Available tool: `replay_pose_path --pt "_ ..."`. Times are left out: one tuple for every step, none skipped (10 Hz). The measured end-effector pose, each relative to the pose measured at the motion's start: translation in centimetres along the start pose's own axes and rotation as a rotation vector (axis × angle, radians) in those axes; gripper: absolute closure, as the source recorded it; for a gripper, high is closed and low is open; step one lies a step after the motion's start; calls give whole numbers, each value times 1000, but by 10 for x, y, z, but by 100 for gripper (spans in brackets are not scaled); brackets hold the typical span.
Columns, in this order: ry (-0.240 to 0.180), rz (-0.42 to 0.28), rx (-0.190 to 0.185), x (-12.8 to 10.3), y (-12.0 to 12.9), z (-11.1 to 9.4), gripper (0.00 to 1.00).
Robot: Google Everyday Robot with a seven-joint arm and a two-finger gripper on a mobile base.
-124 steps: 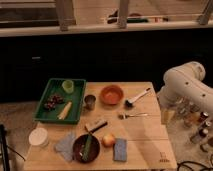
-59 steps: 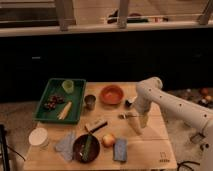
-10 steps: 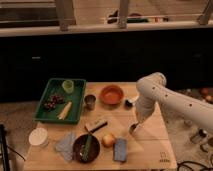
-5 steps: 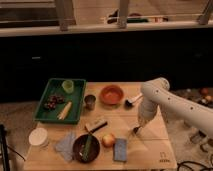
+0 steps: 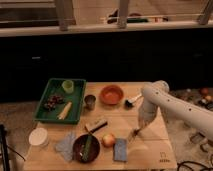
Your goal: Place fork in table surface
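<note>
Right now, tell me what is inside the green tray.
The green tray holds a light green cup, a dark clump and a pale yellowish piece. Nothing covers it; the gripper hangs over the table surface.

Warm, dim light falls on the table surface from above; the dark panel behind swallows all detail; soft blur throughout, edges smeared; the gripper hangs low over the planks, casting a faint shadow; the window ledge glows pale.
</note>
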State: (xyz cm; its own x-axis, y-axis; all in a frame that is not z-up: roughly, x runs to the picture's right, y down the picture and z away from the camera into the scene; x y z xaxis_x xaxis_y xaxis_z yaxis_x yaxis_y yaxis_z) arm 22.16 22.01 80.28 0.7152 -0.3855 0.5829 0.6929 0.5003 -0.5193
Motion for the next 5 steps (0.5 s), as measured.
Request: replay_pose_path --pt "-5 -2 0 0 0 2 23" --pt "-9 -5 0 -1 -1 3 20" --pt "-12 -12 -5 -2 -2 4 20" --pt "-12 -15 -8 -3 -3 3 20" --pt "-12 -19 -12 -3 -4 2 20"
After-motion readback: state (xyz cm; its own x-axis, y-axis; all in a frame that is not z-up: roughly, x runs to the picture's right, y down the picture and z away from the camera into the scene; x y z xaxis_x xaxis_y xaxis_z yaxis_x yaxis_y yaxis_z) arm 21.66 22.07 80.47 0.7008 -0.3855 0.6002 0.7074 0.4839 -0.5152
